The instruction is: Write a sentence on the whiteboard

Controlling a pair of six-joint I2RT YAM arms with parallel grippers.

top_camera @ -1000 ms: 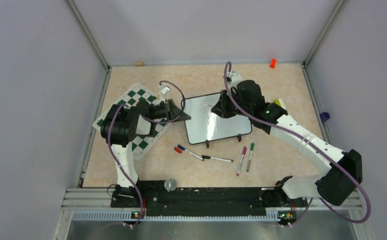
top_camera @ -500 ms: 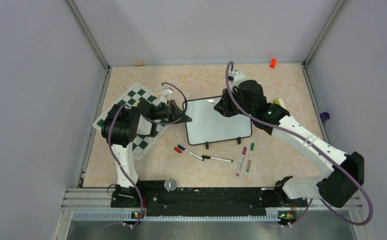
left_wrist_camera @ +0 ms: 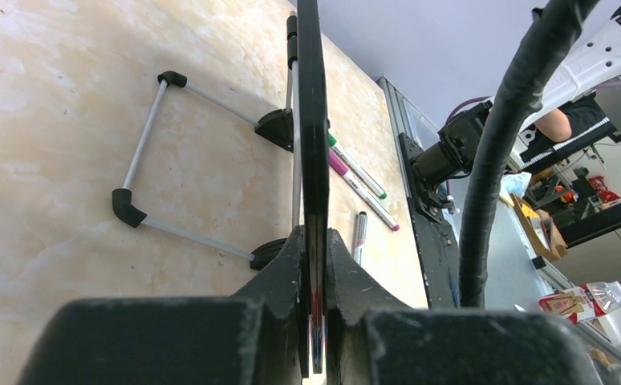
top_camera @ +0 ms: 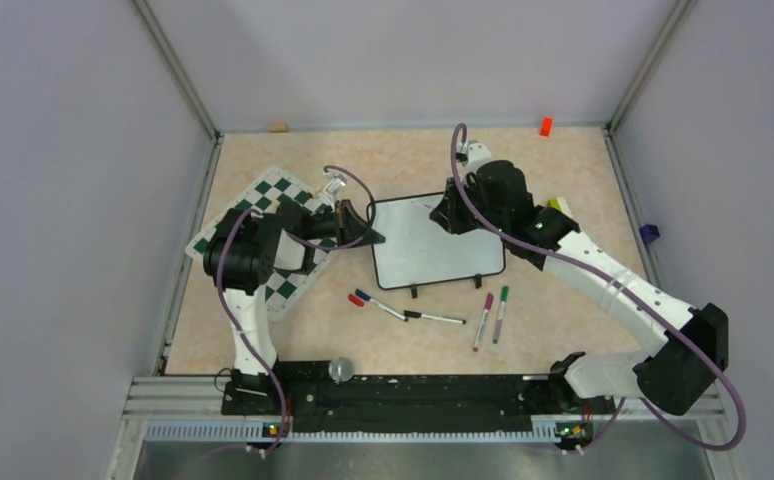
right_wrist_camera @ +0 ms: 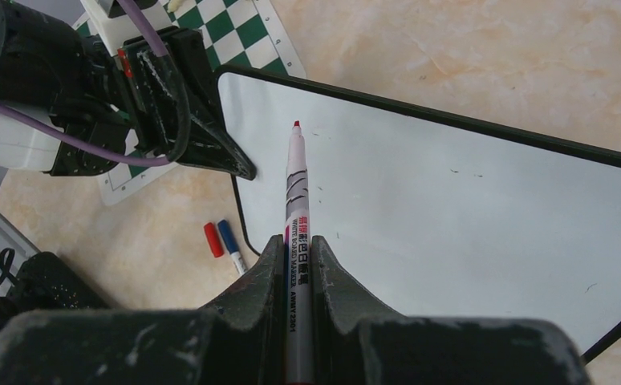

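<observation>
A black rail (top_camera: 403, 390) at the near edge carries both arm bases. Beyond it, on the beige marbled tabletop (top_camera: 563, 160), lie loose pens: a blue marker (top_camera: 378, 303) beside a red cap (top_camera: 355, 300), a black marker (top_camera: 435, 318), and a magenta marker (top_camera: 483, 320) alongside a green marker (top_camera: 500, 313).

Mid-table stands the whiteboard (top_camera: 433, 250), its glossy face white with a few faint specks. The left claw (left_wrist_camera: 315, 265) is clamped tight on the board's left edge. The right claw (right_wrist_camera: 295, 257) is closed around a red marker (right_wrist_camera: 295, 200), whose tip points at the board's upper left area; contact with the surface is unclear.

A green-and-white chess mat (top_camera: 285, 290) lies left of the board, under the left arm. A small orange block (top_camera: 545, 126) sits by the far right corner. Plain lilac-grey walls (top_camera: 413, 60) enclose the table.
</observation>
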